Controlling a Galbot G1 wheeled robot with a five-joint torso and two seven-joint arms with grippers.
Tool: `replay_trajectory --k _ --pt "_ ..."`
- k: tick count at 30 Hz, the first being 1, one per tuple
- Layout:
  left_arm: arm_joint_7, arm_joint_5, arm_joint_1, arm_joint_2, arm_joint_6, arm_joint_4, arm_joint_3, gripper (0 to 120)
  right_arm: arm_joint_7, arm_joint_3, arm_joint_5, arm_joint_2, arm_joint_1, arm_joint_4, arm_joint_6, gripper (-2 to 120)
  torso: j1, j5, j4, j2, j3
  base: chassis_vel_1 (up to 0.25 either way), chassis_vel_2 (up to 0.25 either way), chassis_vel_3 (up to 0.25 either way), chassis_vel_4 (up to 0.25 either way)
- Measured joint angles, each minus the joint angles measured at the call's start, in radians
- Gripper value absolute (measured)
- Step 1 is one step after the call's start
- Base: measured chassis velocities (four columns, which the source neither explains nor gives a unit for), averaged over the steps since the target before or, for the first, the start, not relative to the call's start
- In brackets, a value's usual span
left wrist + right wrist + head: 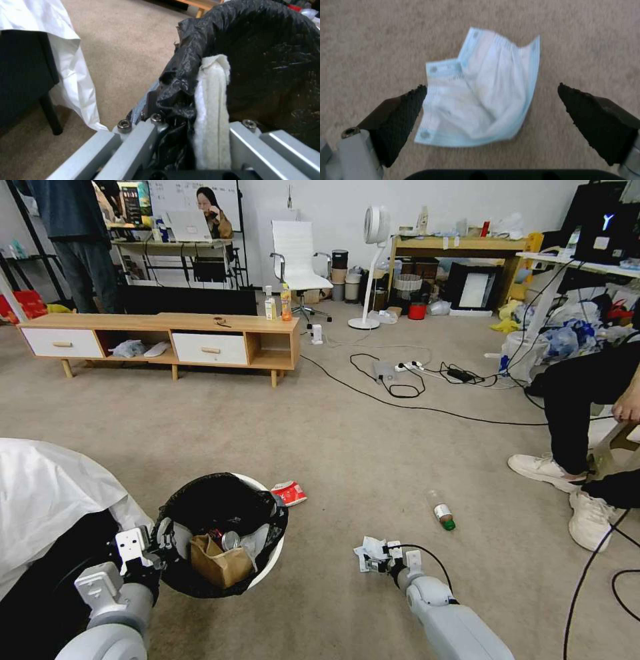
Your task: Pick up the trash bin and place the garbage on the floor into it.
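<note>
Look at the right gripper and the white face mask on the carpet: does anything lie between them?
Nothing visible does. The right gripper is open, its fingers on either side of the crumpled face mask, with bare floor around it. The left gripper holds the trash bin by its rim.

Carpet floor (347, 447): snack wrapper (289, 492) at 11 o'clock of the view's centre-bottom; crumpled face mask (371, 553) at 12; green-capped bottle (443, 513) at 1; black cables (400, 390) farther off.
</note>
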Motion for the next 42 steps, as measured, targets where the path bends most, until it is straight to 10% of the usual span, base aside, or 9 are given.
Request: replay_trajectory --k 8,32,42 --pt "0.002 -0.001 0.002 0.001 -0.001 -0.002 -0.004 6 -0.008 0.011 -0.021 0.003 0.005 -0.042 0.019 92 0.0 0.0 0.0 0.0 0.0 0.0 0.0 0.0 0.0" --pt "0.002 0.002 -0.003 -0.002 -0.002 0.003 0.008 6 -0.03 0.012 -0.018 -0.002 -0.002 -0.033 0.021 3 0.0 0.0 0.0 0.0 0.0 0.0 0.0 0.0 0.0" --pt "0.002 0.006 -0.001 -0.003 -0.005 0.004 0.015 6 -0.03 0.016 -0.016 -0.006 -0.012 -0.027 0.027 0 0.0 0.0 -0.0001 0.0 0.0 0.0 0.0 0.0 0.0"
